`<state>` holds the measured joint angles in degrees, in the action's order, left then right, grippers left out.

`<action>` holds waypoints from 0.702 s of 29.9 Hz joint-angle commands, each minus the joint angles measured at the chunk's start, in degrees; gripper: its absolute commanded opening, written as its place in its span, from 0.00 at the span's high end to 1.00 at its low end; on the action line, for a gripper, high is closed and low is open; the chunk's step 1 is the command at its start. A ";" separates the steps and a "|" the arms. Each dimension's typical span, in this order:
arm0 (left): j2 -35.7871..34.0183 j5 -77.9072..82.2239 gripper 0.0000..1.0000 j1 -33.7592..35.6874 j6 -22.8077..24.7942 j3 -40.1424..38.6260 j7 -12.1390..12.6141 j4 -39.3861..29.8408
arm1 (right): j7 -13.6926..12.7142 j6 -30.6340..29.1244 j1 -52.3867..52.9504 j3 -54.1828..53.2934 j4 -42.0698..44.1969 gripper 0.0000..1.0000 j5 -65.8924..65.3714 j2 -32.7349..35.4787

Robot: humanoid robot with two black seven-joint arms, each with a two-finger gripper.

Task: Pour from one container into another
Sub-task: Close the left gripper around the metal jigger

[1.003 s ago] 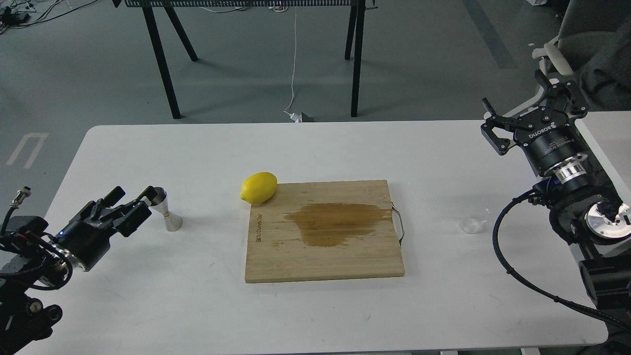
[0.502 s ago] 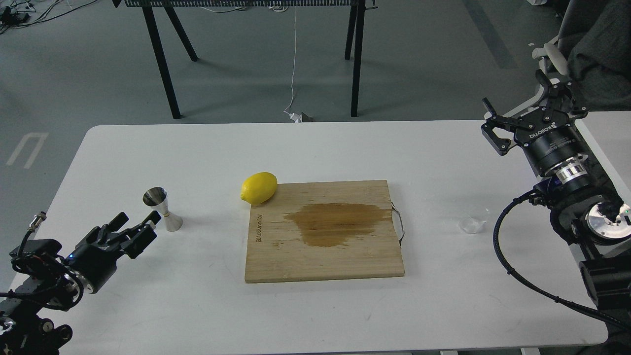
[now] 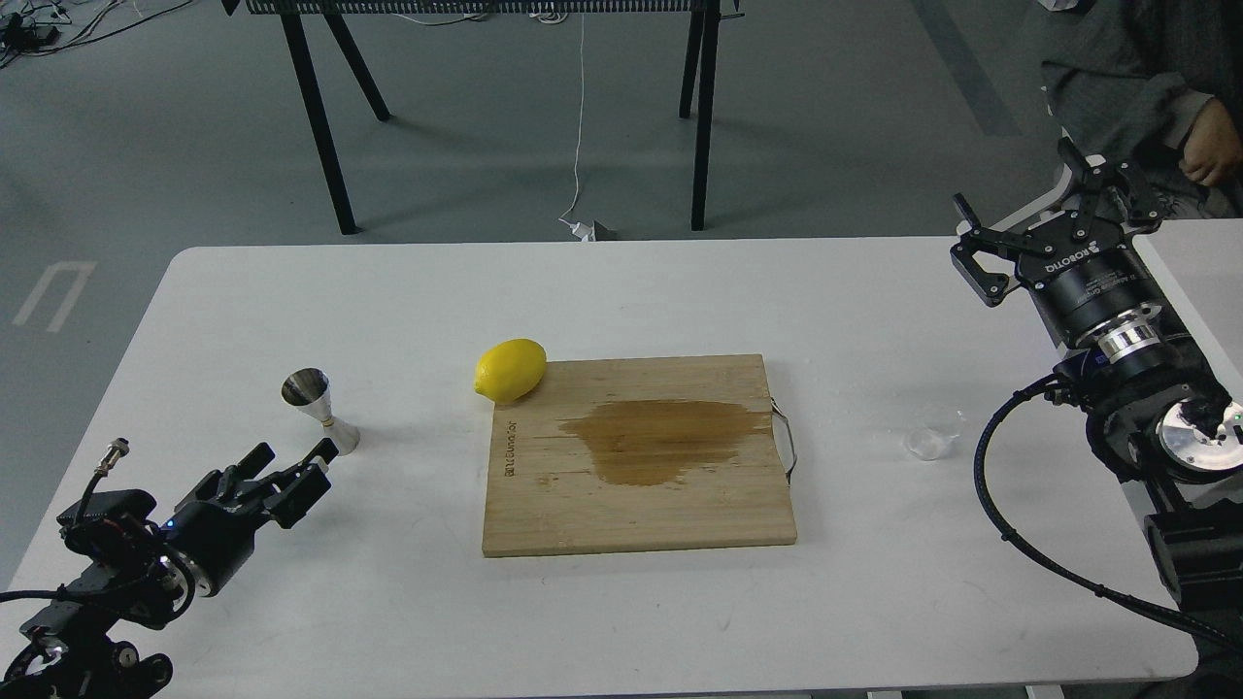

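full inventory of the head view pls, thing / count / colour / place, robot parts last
jigger: 1, shiny steel, upright on the table's left part, just beyond the left gripper
lemon: 1, yellow, at the cutting board's far-left corner
cutting board: 1, light wood with a dark wet patch, centre of table, wire handle on its right edge
clear cup: 1, transparent, upright on the table right of the board
table: 1, white
black-legged stand: 1, on the grey floor beyond the table
white cable: 1, hanging down to the floor behind the table
person: 1, dark grey clothing, top right, only partly in view
left gripper: 1, black, open, empty
right gripper: 1, black, open, empty, raised at the table's far-right corner
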<state>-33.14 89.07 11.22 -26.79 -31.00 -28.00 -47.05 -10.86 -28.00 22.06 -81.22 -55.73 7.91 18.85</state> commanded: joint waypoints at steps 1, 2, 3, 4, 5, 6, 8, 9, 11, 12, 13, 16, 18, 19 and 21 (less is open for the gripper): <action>1.06 -0.04 0.00 1.17 0.16 0.06 0.00 2.05 | -0.04 0.00 -0.09 0.01 0.01 0.01 0.00 0.04; 1.23 0.05 0.00 1.35 0.16 0.06 0.00 2.40 | -0.04 0.00 -0.09 0.01 0.01 0.01 0.00 0.04; 1.41 0.05 0.00 1.61 0.16 0.06 0.00 2.58 | -0.04 0.00 -0.09 0.10 0.01 0.01 0.00 0.04; 1.41 0.05 0.00 1.87 0.24 0.06 0.00 2.58 | -0.04 0.00 -0.09 0.10 0.01 0.01 0.00 0.04; 1.41 0.05 0.00 1.96 0.25 0.06 0.00 2.58 | 0.04 0.00 -0.09 0.10 0.01 0.01 0.00 0.04; 1.41 0.05 0.00 2.05 0.25 0.06 0.00 2.58 | -0.04 0.00 -0.09 0.10 0.01 0.01 0.00 0.04; 1.50 0.05 0.00 2.40 0.25 0.06 0.00 2.58 | 0.04 0.00 -0.18 0.10 -0.08 0.01 0.00 0.04; 1.50 0.05 0.00 2.66 0.25 0.06 0.00 2.58 | -0.04 0.00 -0.18 0.10 0.01 0.01 0.00 0.04; 1.76 0.13 0.00 2.93 0.33 0.06 0.00 2.58 | 0.04 0.00 -0.18 0.10 0.01 0.01 0.00 0.04; 1.94 0.13 0.00 3.02 0.33 0.06 0.00 2.66 | 0.05 0.00 -0.18 0.10 -0.08 0.01 0.00 0.04; 2.02 0.13 0.00 3.19 0.33 0.15 0.00 2.67 | -0.04 0.00 -0.18 0.10 -0.08 0.01 0.00 0.04; 2.72 0.13 0.00 4.15 0.42 1.20 0.00 3.19 | -0.04 0.00 -0.18 0.10 -0.08 0.01 0.00 0.04; 3.34 0.05 0.00 5.30 0.42 2.78 0.00 4.59 | -0.04 0.00 -0.18 0.01 -0.08 0.01 0.00 0.04; 3.87 -0.13 0.00 5.74 0.42 3.48 0.00 5.56 | -0.04 0.00 -0.18 0.01 -0.08 0.01 0.00 0.04; 4.75 -0.13 0.00 6.62 0.42 4.37 0.00 7.23 | -0.04 0.00 -0.18 0.01 -0.08 0.01 0.00 0.04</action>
<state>-29.62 89.14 16.54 -26.37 -28.19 -28.00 -42.15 -10.88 -28.00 21.88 -81.16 -55.81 7.91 18.90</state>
